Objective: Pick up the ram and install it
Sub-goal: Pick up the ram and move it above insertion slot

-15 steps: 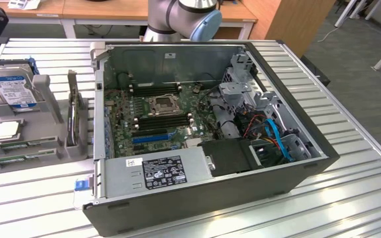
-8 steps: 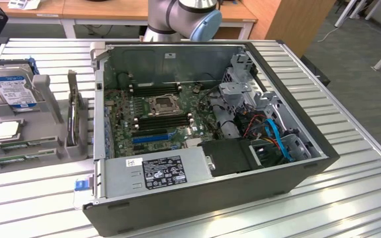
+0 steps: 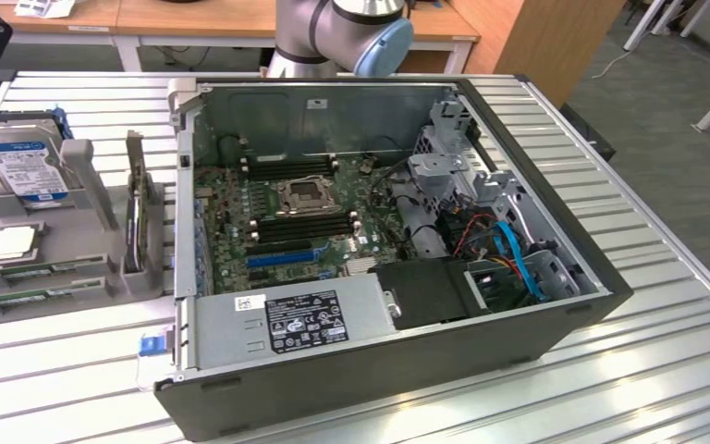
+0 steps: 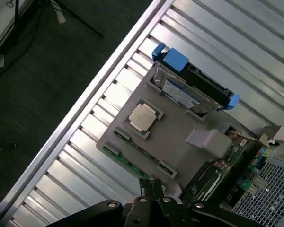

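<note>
Green, long and thin, the ram circuit-board stick [image 4: 132, 165] lies untouched in a slot along the outer edge of the grey plastic holder tray [image 4: 180, 127]. We see our black gripper [image 4: 150, 189] pressed together and empty, hovering above that edge. Bare ribbed metal table [image 4: 85, 156] lies open just beside it.
</note>
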`<state>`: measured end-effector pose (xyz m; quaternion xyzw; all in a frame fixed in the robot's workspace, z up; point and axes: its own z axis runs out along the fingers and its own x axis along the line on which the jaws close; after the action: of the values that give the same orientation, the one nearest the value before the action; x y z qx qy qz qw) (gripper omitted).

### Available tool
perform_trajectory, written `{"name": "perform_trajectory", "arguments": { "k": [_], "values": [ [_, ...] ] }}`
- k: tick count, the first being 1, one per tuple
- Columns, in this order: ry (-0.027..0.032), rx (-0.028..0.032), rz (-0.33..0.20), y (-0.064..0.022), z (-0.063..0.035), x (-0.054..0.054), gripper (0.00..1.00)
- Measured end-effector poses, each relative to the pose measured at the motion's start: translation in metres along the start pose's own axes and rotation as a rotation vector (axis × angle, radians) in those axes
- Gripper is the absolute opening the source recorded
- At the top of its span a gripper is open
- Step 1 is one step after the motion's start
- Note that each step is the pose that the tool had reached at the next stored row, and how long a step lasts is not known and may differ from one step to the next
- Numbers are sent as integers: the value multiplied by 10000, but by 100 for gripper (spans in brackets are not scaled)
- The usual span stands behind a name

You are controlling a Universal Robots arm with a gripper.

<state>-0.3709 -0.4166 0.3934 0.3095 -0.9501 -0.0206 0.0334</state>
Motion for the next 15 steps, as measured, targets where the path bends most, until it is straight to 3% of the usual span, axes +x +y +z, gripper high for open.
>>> {"name": "perform_trajectory", "arguments": {
  "k": [15],
  "values": [
    [142,121,-2372,0,4,0,10]
  ]
}}
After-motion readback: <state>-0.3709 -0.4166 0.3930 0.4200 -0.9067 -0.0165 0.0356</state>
